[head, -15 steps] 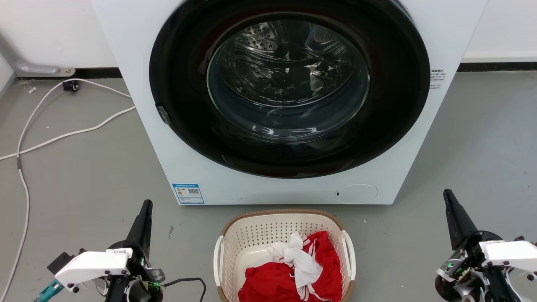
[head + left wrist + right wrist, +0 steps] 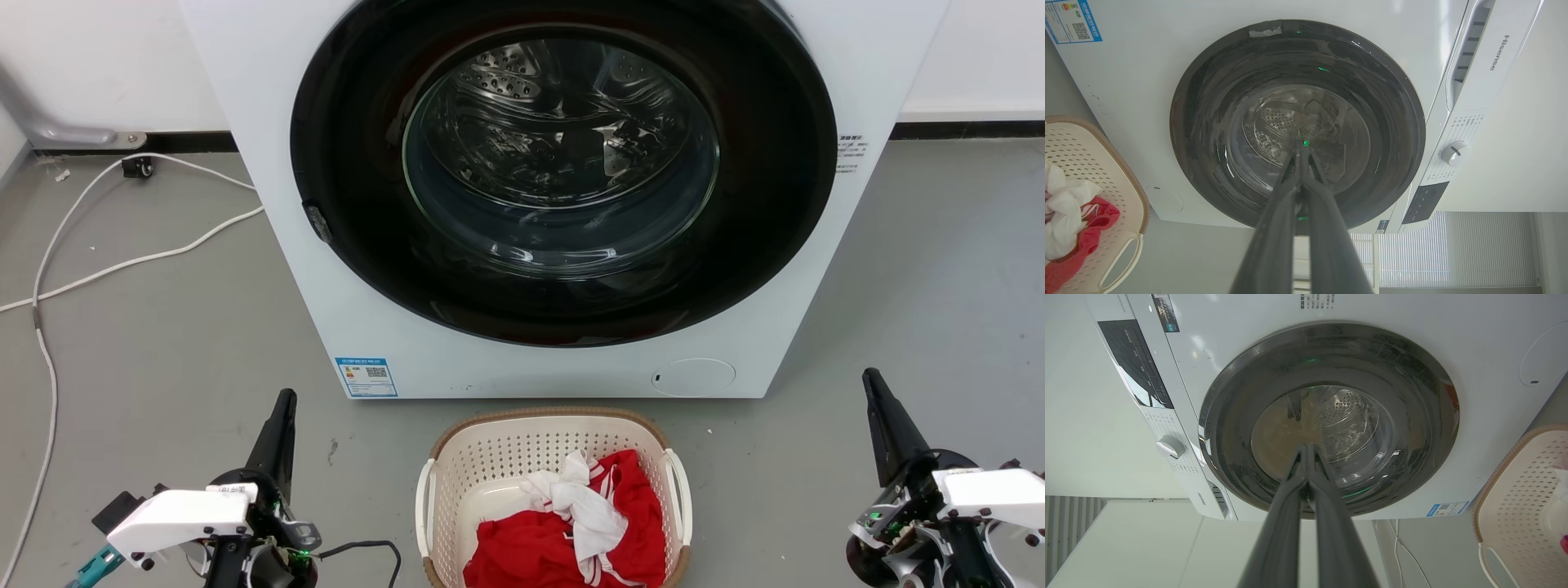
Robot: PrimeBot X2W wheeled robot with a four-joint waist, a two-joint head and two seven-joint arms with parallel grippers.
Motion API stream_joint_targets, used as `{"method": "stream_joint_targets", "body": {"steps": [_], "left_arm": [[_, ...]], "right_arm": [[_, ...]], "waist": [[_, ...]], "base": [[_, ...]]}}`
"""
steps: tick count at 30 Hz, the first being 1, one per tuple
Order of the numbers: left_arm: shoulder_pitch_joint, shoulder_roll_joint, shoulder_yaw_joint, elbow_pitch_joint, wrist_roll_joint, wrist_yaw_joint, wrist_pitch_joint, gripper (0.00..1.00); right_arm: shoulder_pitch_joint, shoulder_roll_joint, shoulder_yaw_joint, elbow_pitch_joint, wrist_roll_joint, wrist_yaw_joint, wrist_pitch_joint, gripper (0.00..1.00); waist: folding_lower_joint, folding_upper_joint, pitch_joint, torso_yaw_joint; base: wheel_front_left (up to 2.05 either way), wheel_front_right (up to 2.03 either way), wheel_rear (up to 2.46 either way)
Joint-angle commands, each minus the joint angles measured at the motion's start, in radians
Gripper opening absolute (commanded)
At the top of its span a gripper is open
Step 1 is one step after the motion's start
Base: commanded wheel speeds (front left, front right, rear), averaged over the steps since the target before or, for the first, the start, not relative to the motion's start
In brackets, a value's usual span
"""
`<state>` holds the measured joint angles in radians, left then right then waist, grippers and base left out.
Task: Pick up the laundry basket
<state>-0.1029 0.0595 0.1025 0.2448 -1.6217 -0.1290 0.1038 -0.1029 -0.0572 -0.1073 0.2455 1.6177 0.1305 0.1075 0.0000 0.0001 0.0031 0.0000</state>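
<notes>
The light is bright, even and soft; shadows on the floor (image 2: 163,343) are weak. The glass door (image 2: 560,155) has pale glare at 6 o'clock. Wrist views bend at the edges.

The basket (image 2: 490,457) is matt perforated plastic with a woven-look rim and holds soft cloth (image 2: 531,551), the washer (image 2: 245,82) is smooth glossy white with a shiny glass door (image 2: 563,212) and metal drum (image 2: 510,69), the floor (image 2: 163,343) matt.

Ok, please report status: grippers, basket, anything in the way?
Left gripper shut, right gripper shut, both empty. Basket on floor between them, clothes inside, untouched. Washer close behind it.
</notes>
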Motion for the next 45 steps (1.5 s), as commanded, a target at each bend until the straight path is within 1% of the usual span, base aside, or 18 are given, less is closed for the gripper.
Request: {"method": "stream_joint_targets", "body": {"steps": [1,4,5,14,20,23,30,34,45], "left_arm": [[-0.01,-0.001,0.003,0.001,0.008,-0.003,0.004,0.0],[-0.01,-0.001,0.003,0.001,0.008,-0.003,0.005,0.0],[0.0,-0.001,0.0,0.0,0.001,0.0,0.0,1.0],[0.003,-0.004,-0.035,0.003,0.018,0.001,-0.034,1.0],[-0.001,-0.004,-0.043,-0.019,0.082,0.0,-0.063,1.0],[-0.001,-0.004,-0.049,-0.036,0.14,0.0,-0.076,1.0],[0.001,-0.005,-0.069,-0.07,0.326,0.0,-0.106,1.0],[0.002,-0.005,-0.081,-0.085,0.421,0.007,-0.121,1.0],[0.006,-0.005,-0.118,-0.096,0.646,0.026,-0.162,1.0]], "right_arm": [[-0.011,0.003,-0.002,0.001,-0.008,0.0,0.004,0.0],[-0.011,0.004,-0.002,0.001,-0.008,0.0,0.004,0.0],[0.0,0.0,0.0,0.0,0.0,0.0,0.0,1.0],[0.016,0.002,0.016,-0.004,-0.013,0.0,-0.034,1.0],[0.021,0.002,0.021,-0.018,-0.09,0.0,-0.063,1.0],[0.023,0.002,0.024,-0.032,-0.165,0.0,-0.077,1.0],[0.03,0.001,0.039,-0.07,-0.38,0.0,-0.107,1.0],[0.035,0.002,0.048,-0.087,-0.491,0.0,-0.123,1.0],[0.049,0.003,0.066,-0.106,-0.747,0.0,-0.164,1.0]], "waist": [[0.0,-0.0001,0.0,0.0],[0.0,-0.0001,0.0,0.0],[0.0,-0.0001,0.0,0.0],[0.0,-0.0001,0.001,0.0],[0.0,-0.0001,0.001,0.001],[0.0,-0.0001,0.002,0.001],[0.0,-0.0001,0.001,0.001],[0.0,-0.0001,0.0,0.001],[0.0,-0.0001,-0.003,0.003]], "base": [[0.0,0.0,0.0],[0.0,0.0,0.0],[0.0,0.0,0.0],[0.0,0.0,0.0],[0.0,0.0,0.0],[0.0,0.0,0.0],[0.0,0.0,0.0],[0.0,0.0,0.0],[0.0,0.0,0.0]]}}
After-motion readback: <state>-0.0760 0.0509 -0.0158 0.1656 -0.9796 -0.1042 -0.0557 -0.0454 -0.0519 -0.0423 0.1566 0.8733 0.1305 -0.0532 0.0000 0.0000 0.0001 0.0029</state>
